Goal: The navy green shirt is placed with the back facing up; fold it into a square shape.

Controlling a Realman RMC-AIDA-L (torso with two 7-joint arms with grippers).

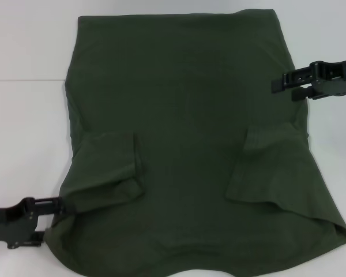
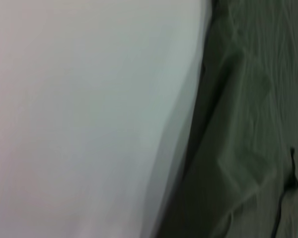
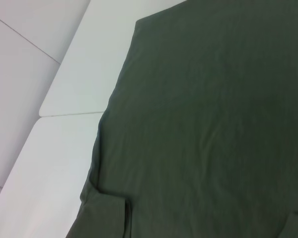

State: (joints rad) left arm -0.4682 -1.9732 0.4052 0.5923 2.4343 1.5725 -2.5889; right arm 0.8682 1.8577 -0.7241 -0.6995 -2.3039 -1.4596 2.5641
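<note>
On the white worktop (image 1: 23, 46) our shirt (image 1: 190, 144) lay flat, sleeves folded in, long axis running away from us; left gripper (image 1: 60, 206) fingers were open at its near-left edge, right gripper (image 1: 285, 85) fingers released beside the far-right edge.

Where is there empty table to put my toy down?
Bare white table lies beside the navy green shirt on the robot's left, above the left pincer. A smaller strip shows beyond the right pincer. The middle is all shirt.

Shirt (image 1: 184, 144) matte cloth; table (image 1: 23, 115) smooth white.
</note>
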